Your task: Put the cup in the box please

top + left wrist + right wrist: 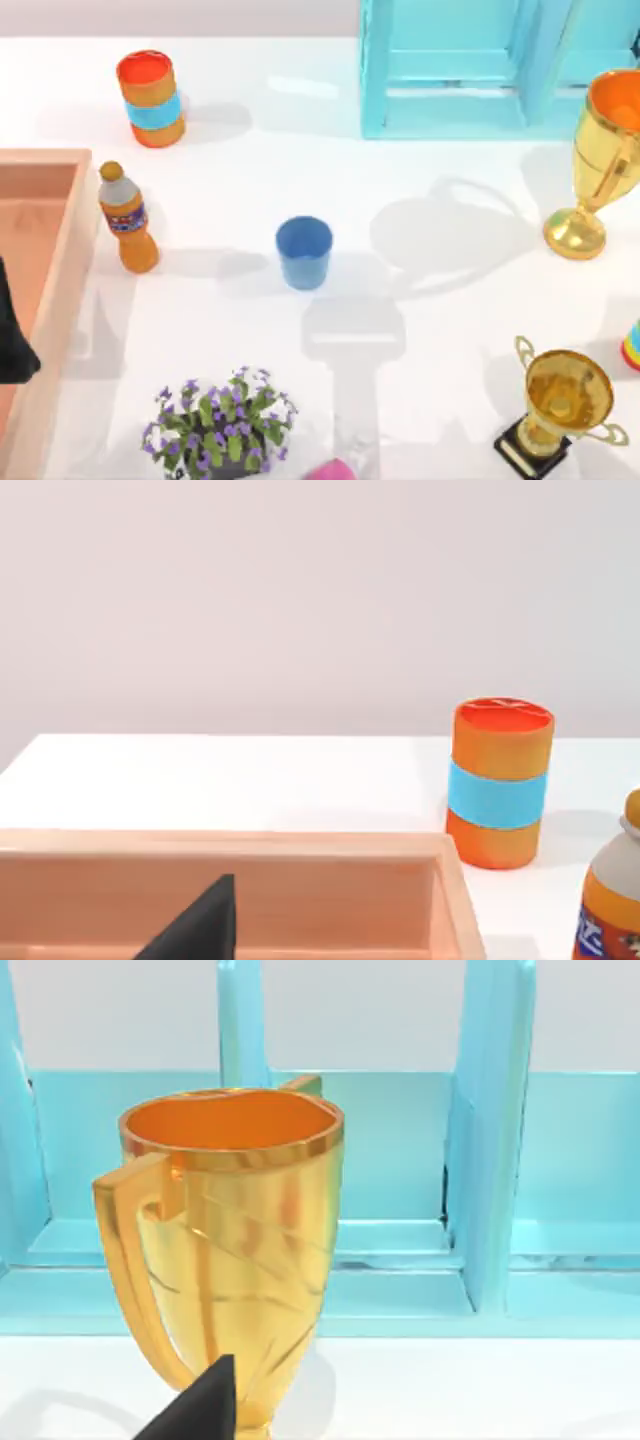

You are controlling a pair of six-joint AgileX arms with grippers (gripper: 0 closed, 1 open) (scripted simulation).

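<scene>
Cup, small matte blue tumbler (303, 252), upright mid-table, untouched. Approach from above, avoid orange plastic bottle (126, 218) beside peach wooden box (62, 270). Finger opening: cannot tell.

**Bright, even light — soft shadows**

The white table (420, 300) is brightly lit, nearly washed out. Soft grey shadows fall beside the cup (304, 252) and the trophy (603, 160) — edges diffuse. Wrist views look crisp, without glare.
</scene>
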